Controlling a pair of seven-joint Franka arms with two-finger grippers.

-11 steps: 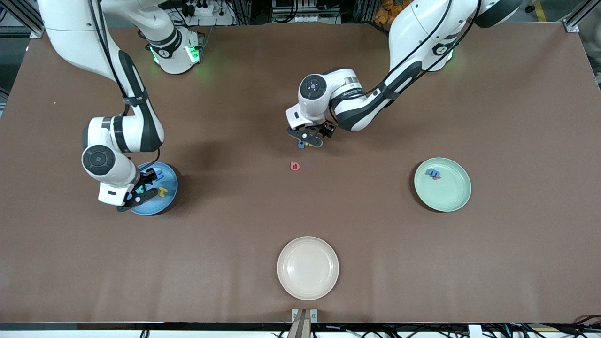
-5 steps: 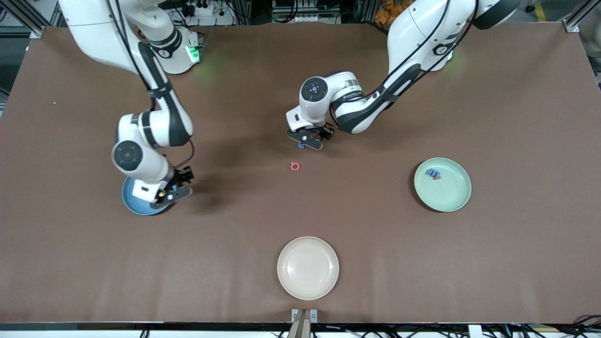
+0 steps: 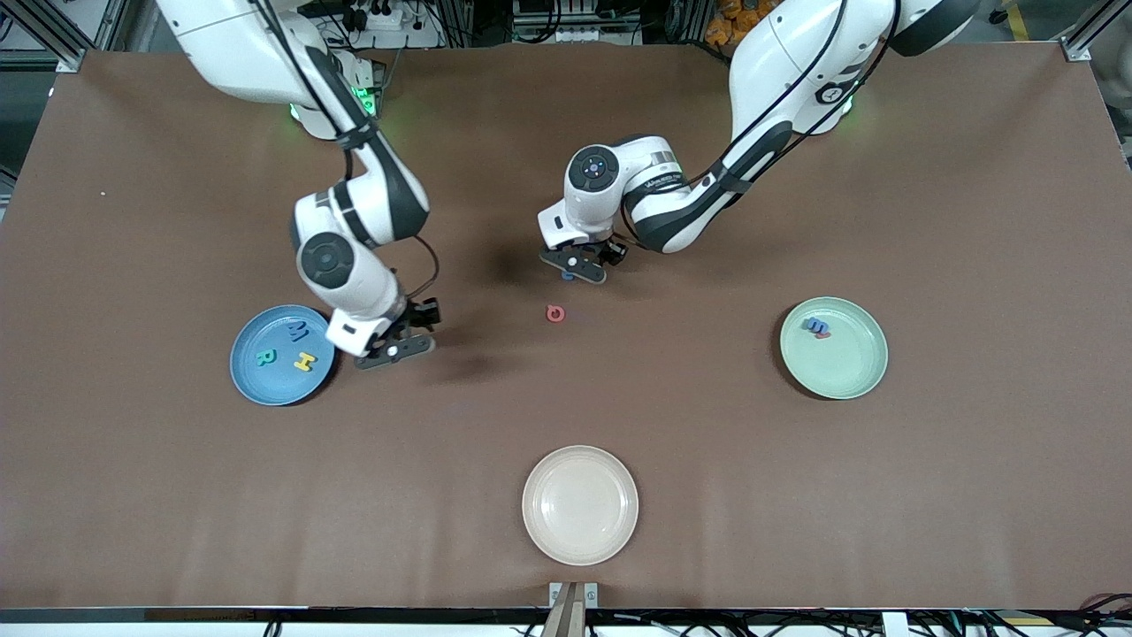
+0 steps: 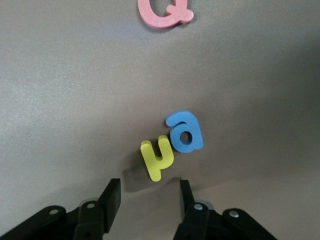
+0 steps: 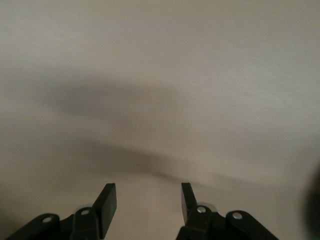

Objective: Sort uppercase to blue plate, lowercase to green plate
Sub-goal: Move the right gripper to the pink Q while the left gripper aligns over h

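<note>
Watching the right hand (image 3: 393, 347) come away from the blue plate (image 3: 256, 382): a second ago it was down over the plate, now it hangs over bare desk (image 3: 796, 495) just beside the plate's rim, toward the middle. Its fingers stand apart with nothing between them, so I read it as released. M (image 3: 298, 333), R (image 3: 264, 357) and H (image 3: 305, 361) lie flat in the plate, apart from one another. I judge three capitals sorted.

Left hand (image 3: 575, 270) has sunk a little over the middle of the desk. Its wrist view shows the fingers (image 4: 111, 197) spread apart and empty, with the yellow n (image 4: 157, 159) just ahead of them and the blue a (image 4: 184, 132) touching the n's end. Both lie flat on the desk. The pair is tight; closing on one may drag the other.

Q (image 3: 555, 313), pinkish red, lies alone, nearer the front camera than the n and a. It is the last capital, probably the right arm's next job.

Green plate (image 3: 849, 372), toward the left arm's end, holds two small letters (image 3: 818, 327), blue and red, huddled near its rim. Cream plate (image 3: 579, 504) holds nothing.
</note>
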